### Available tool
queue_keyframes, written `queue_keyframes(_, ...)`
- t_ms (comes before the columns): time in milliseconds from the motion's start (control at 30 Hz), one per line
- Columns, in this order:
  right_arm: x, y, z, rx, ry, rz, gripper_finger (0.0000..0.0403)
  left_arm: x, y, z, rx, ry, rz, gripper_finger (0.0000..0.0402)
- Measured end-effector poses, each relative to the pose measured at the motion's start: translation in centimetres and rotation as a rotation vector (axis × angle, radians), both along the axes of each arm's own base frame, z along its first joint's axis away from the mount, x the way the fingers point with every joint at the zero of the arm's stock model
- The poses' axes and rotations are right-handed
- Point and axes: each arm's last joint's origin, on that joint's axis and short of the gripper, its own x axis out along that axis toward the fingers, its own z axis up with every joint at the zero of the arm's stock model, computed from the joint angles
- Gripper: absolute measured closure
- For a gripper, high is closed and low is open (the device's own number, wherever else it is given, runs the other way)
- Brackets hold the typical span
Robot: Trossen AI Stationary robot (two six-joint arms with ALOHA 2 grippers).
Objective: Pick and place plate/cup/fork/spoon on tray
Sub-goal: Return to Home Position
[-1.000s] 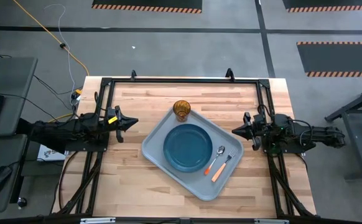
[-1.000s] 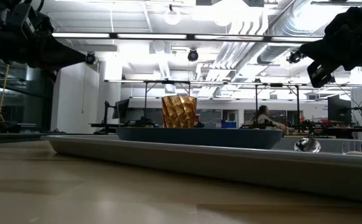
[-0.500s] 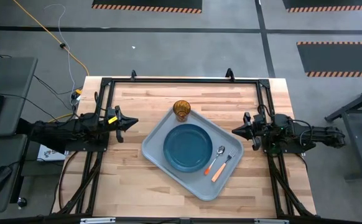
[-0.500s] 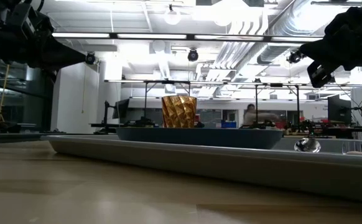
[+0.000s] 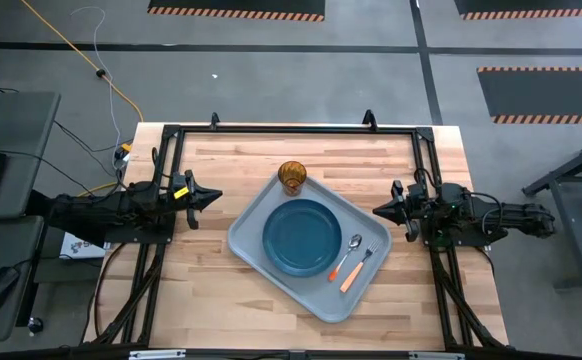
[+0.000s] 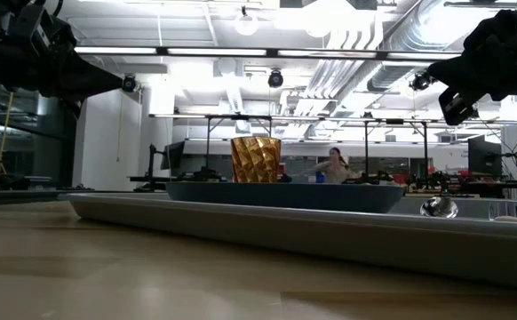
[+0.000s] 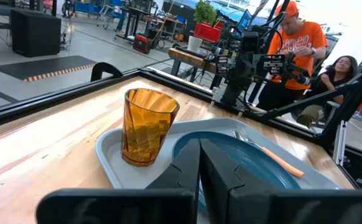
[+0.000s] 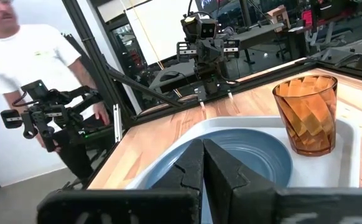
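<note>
The light grey-blue tray (image 5: 254,213) lies tilted on the table's middle. On it rest the dark teal plate (image 5: 302,237), the amber cup (image 5: 291,177) upright on its base at the far corner, the red-handled spoon (image 5: 347,256) and the peach-handled fork (image 5: 359,266) to the plate's right. My left gripper (image 5: 214,196) is shut and empty above the table's left side. My right gripper (image 5: 378,210) is shut and empty above the right side. Both point toward the tray.
A black metal frame (image 5: 291,128) runs round the table's far and side edges. Bare wood lies left of the tray and along the near edge. People show in the room beyond the table in the low view (image 6: 334,165) and the wrist views.
</note>
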Motion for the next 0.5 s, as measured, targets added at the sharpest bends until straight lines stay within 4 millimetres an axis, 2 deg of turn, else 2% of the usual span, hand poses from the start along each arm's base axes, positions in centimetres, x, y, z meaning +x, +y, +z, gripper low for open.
queue_keyframes(500, 0.00, 0.00, 0.00, 0.001, 0.000, 0.000, 0.0402, 0.00, 0.00, 0.01, 0.000, 0.000, 0.000, 0.0398)
